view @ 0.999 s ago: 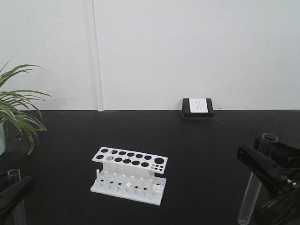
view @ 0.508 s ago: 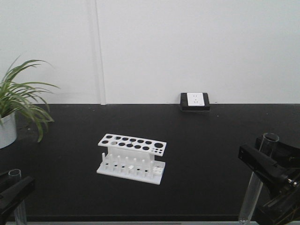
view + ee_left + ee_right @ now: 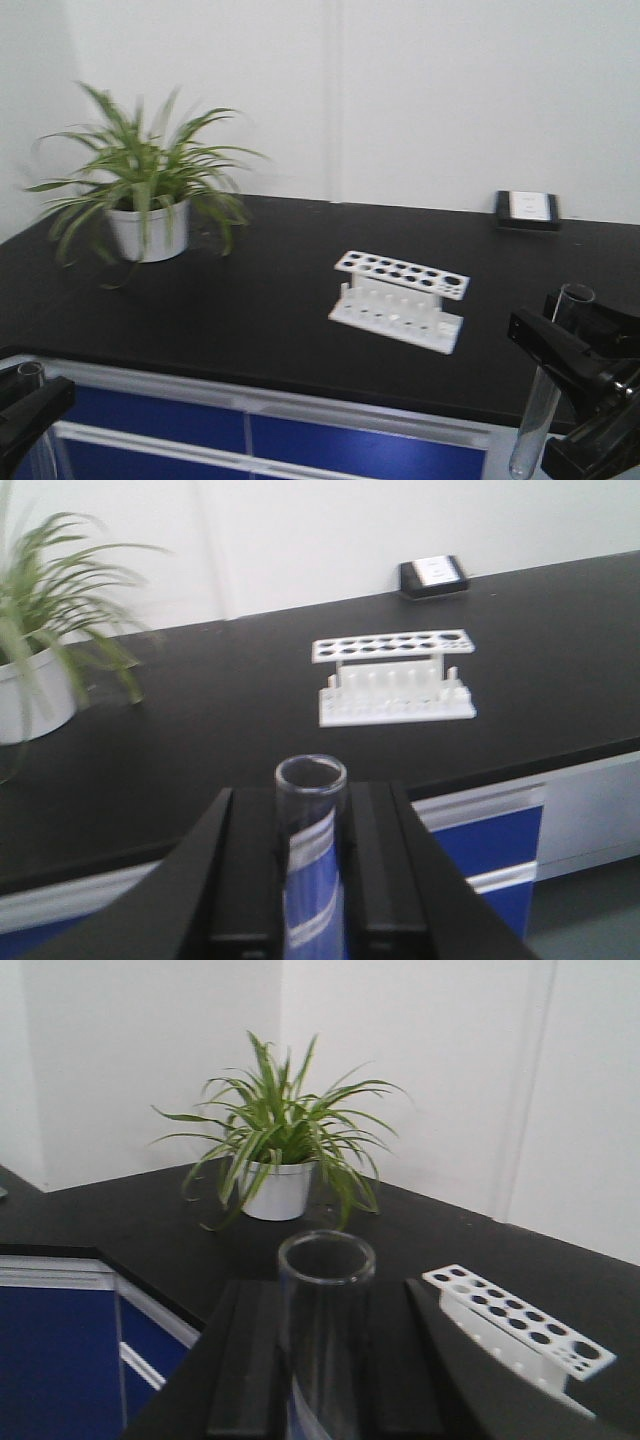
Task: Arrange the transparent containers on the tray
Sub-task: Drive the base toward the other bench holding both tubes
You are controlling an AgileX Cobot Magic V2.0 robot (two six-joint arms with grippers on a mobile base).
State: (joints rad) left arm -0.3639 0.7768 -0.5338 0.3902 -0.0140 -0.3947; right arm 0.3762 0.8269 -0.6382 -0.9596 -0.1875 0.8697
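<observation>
Off the front edge of a black lab counter, a two-armed robot carried one clear test tube in each gripper, while the tray meant to receive them appeared in none of the views. The left gripper was clamped on the left tube, its dark fingers pressed against the glass from both sides. The right gripper pinched the right tube the same way, a little below its open rim.

Both tubes stood mouth up with their long axes near vertical. The right one leaned slightly in the front view, its rounded bottom hanging below the jaws. With the tray unseen, there was no telling which way it lay from either gripper or which arm was nearer. Setting the tubes down flat would likely mean turning each from upright to level.

A white holed rack sat on the counter well apart from both grippers, with a potted plant far to the left and a small wall box behind. Blue cabinet fronts showed beneath the counter edge. The front view was soft with blur. It showed little more than the left tube's rim, and both wrist views cut their tubes off at the bottom edge.
</observation>
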